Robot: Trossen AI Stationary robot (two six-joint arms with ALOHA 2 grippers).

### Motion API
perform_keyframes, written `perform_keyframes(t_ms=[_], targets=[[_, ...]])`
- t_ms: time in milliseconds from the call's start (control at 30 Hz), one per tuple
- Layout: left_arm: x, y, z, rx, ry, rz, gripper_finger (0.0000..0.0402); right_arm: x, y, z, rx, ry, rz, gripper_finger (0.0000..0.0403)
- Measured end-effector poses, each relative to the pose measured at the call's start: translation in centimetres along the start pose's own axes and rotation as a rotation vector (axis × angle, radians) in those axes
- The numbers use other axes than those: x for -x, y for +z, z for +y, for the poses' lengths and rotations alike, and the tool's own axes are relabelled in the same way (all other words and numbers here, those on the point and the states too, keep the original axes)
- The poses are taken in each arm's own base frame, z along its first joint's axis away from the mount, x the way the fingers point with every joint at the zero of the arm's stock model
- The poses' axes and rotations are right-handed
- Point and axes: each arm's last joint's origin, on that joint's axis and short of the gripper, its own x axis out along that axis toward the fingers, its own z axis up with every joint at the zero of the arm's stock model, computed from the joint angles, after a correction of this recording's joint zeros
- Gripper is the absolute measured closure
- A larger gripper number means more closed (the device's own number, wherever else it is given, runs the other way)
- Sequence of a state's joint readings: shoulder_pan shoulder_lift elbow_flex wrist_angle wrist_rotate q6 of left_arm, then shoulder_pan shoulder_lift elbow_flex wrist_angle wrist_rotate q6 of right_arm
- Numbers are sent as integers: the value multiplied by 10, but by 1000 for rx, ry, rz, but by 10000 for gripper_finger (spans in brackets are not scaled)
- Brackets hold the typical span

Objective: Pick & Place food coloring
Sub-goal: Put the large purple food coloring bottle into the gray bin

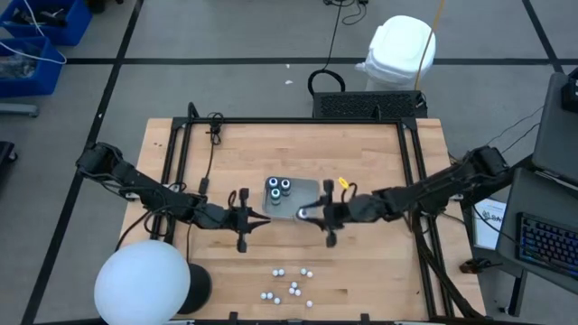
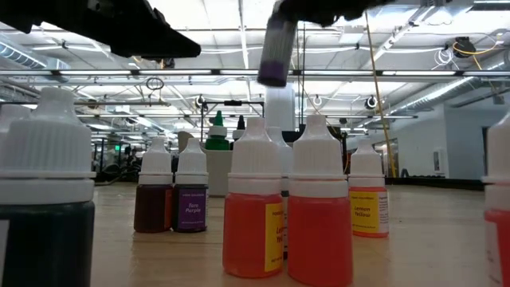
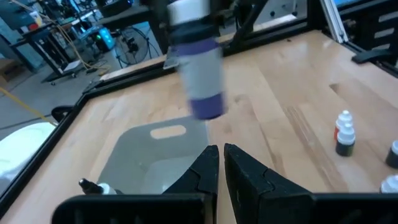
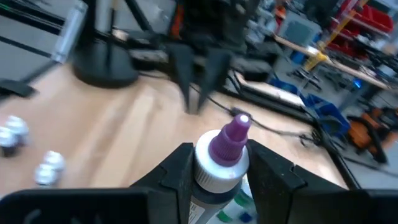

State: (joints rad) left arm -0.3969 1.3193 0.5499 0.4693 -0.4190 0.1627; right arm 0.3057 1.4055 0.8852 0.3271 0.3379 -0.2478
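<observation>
My right claw is clamped round a purple-tipped food coloring bottle, held in the air at the near edge of the translucent grey tray — three bottles already stand at its far end. My left claw, fingers closed and empty, waits opposite. I judge I should lower slowly and keep the bottle upright. One purple bottle among the loose ones reads "Purple".

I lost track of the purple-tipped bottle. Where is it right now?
The purple-tipped bottle is held in the right gripper, off the table at its middle, beside the grey tray and opposite the left gripper.
</observation>
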Motion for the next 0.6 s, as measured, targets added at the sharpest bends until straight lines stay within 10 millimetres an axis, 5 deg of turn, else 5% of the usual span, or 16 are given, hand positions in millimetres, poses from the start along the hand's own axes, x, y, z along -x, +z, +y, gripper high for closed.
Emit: perform_keyframes(t_ms=[200, 600], targets=[[0, 0, 0, -16, 1, 3, 366, -23, -19, -25, -24, -52, 44, 288], [0, -1, 2, -22, 61, 14, 366, -61, -57, -42, -103, -65, 77, 288]])
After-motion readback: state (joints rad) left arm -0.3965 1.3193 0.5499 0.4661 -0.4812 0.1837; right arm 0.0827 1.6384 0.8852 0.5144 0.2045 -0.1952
